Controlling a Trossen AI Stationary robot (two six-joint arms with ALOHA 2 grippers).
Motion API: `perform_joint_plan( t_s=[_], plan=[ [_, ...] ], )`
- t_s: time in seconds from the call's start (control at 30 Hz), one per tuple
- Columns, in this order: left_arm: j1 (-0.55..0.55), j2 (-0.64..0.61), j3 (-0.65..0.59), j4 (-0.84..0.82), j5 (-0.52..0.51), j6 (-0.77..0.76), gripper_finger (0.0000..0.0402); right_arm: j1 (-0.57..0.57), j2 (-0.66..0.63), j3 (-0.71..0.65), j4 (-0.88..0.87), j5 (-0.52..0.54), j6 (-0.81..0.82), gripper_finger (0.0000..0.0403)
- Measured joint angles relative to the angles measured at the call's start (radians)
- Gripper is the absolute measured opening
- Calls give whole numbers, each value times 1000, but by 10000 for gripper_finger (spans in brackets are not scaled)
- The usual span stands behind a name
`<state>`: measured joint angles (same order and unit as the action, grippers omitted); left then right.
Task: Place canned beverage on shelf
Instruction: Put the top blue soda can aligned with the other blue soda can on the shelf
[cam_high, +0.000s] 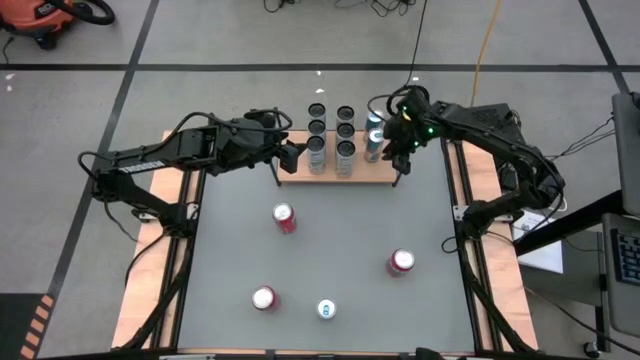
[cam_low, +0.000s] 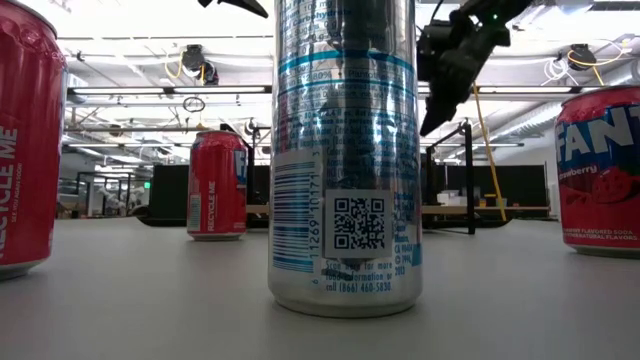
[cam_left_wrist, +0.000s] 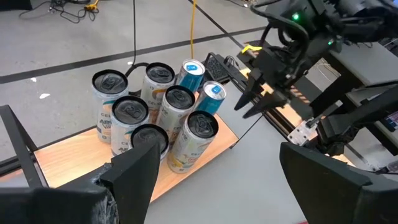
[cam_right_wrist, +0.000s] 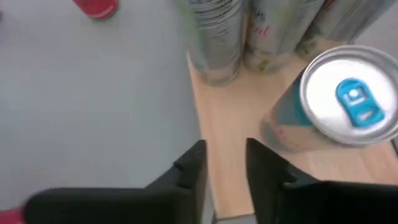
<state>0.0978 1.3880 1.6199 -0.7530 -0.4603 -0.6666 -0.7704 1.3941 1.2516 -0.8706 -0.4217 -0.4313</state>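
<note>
The shelf (cam_high: 365, 172), a light-wood board with black rod ends, lies at the table's far middle. Several silver cans stand upright on it, two with blue tabs (cam_high: 374, 138) at its right end. My right gripper (cam_high: 395, 150) hovers at that right end, just near of the blue-tab can (cam_right_wrist: 351, 99). Its fingers (cam_right_wrist: 193, 165) slant down over the board's edge (cam_right_wrist: 230, 118) with only a narrow gap and nothing between them. My left gripper (cam_high: 292, 155) waits open at the shelf's left end, above the table, empty (cam_left_wrist: 217, 152).
Three red cans (cam_high: 284, 217) (cam_high: 401, 262) (cam_high: 264, 298) and one silver blue-tab can (cam_high: 326, 309) stand upright on the grey tabletop, spread from its middle toward the front edge. The silver one fills the middle of the low view (cam_low: 345, 150). The stretch between shelf and red cans is bare.
</note>
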Motion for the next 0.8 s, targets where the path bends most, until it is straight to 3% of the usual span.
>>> perform_joint_plan(
  t_s=[0.13,0.2,0.3,0.63,0.8],
  plan=[
    [0,0,0,-8,0,-5,328,-3,0,-17,89,6,-3,16],
    [0,0,0,-19,0,-5,328,-7,0,-17,130,14,-16,5],
    [0,0,0,-28,0,-6,328,-7,0,-17,151,59,-20,11],
    [0,0,0,-58,0,-6,328,-8,15,-17,141,59,-57,1],
    [0,0,0,-76,0,-7,328,-14,45,-17,134,123,-56,1]
  ],
)
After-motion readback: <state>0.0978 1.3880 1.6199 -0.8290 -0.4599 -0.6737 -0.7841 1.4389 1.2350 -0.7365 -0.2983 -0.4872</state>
